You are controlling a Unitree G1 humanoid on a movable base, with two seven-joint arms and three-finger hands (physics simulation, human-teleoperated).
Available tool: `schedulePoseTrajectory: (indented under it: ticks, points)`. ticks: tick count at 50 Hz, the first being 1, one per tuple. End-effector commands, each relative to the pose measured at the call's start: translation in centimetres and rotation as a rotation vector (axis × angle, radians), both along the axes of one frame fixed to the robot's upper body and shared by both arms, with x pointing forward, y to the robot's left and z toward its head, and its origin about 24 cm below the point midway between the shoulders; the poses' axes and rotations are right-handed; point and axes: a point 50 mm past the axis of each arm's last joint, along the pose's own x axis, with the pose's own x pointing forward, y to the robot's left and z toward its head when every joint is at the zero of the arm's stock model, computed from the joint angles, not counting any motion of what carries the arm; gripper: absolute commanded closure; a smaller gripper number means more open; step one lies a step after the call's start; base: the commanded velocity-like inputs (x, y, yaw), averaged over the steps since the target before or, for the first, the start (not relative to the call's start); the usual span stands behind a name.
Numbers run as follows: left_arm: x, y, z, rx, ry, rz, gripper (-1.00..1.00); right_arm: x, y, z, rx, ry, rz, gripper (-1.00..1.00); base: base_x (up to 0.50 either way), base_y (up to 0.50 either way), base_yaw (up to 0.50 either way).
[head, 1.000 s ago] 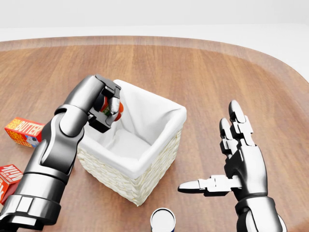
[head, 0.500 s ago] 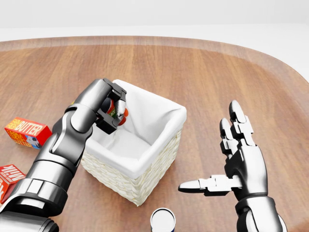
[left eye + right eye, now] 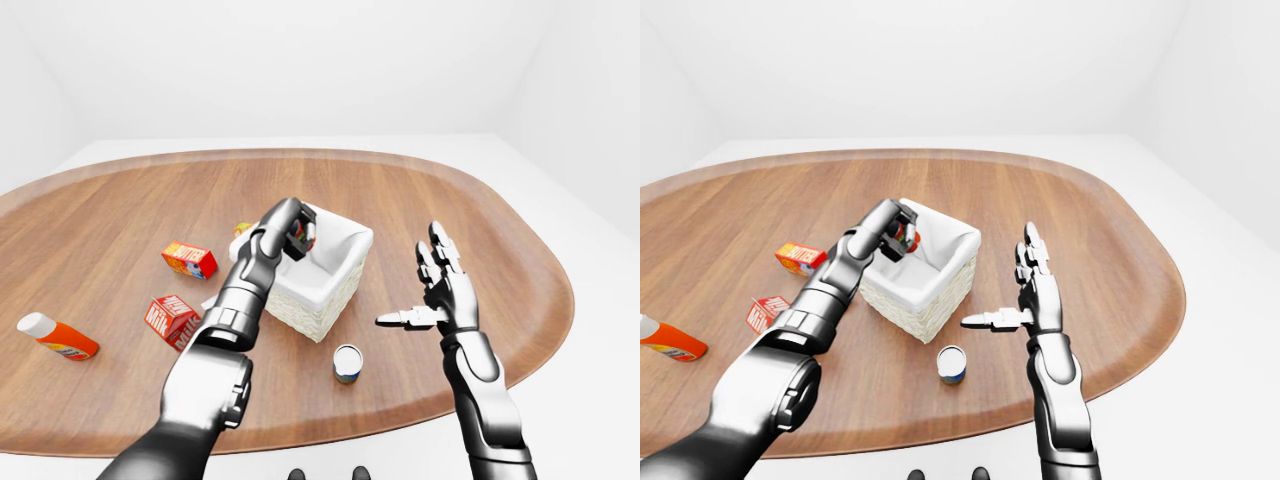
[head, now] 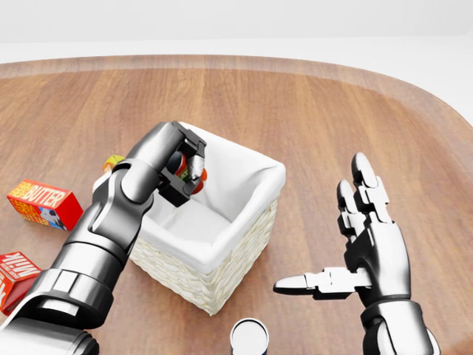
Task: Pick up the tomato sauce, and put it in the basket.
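left robot hand [image 4: 185,168]: fingers clenched round tomato sauce [image 4: 198,174] | sauce sits over basket [image 4: 244,244] rim, just inside its upper-left edge, liner below | right robot hand [image 4: 355,244]: splayed, idle, well apart | next, I judge: lower, release

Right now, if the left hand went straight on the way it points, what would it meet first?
Most likely the basket's white lining: the left hand, fingers shut on the tomato sauce, points over the basket rim into its opening. Depth is unclear.
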Motion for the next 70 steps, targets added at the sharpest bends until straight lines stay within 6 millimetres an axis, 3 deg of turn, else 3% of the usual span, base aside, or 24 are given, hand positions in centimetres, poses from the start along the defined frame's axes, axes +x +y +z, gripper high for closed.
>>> schedulePoseTrajectory:
  ticks: [1,27,28,30,31,32,53,70]
  points:
    - [0.0,-0.2,-0.4,0.002,0.003,0.010,1.00,0.0,-0.1,0.2,0.000,-0.008,-0.002,-1.00,0.00,0.00,0.00]
    - [0.0,-0.4,-0.7,0.007,0.013,0.009,1.00,0.1,-0.1,0.1,0.003,-0.002,-0.003,-1.00,0.00,0.00,0.00]
    - [0.0,-0.4,-0.7,0.007,0.013,0.010,0.94,0.1,-0.1,0.0,0.003,-0.001,-0.003,-1.00,0.00,0.00,0.00]
    - [0.0,-0.4,-0.8,0.009,0.013,0.009,0.22,0.1,-0.1,0.0,0.003,0.000,-0.002,-1.00,0.00,0.00,0.00]
    - [0.0,-0.4,-0.8,0.013,0.014,0.011,-0.95,0.1,-0.1,0.1,0.002,-0.002,-0.003,-1.00,0.00,0.00,0.00]
    - [0.0,-0.4,-0.8,0.014,0.013,0.013,-1.00,0.1,-0.1,0.0,0.002,0.001,-0.002,-1.00,0.00,0.00,0.00]
    - [0.0,-0.2,-0.8,0.013,0.010,0.018,-1.00,0.0,0.0,-0.2,0.002,0.010,0.001,-1.00,0.00,0.00,0.00]
    - [0.1,-0.3,0.8,-0.010,-0.016,0.012,-1.00,0.0,0.1,-0.3,0.002,0.012,0.003,-1.00,0.00,0.00,0.00]
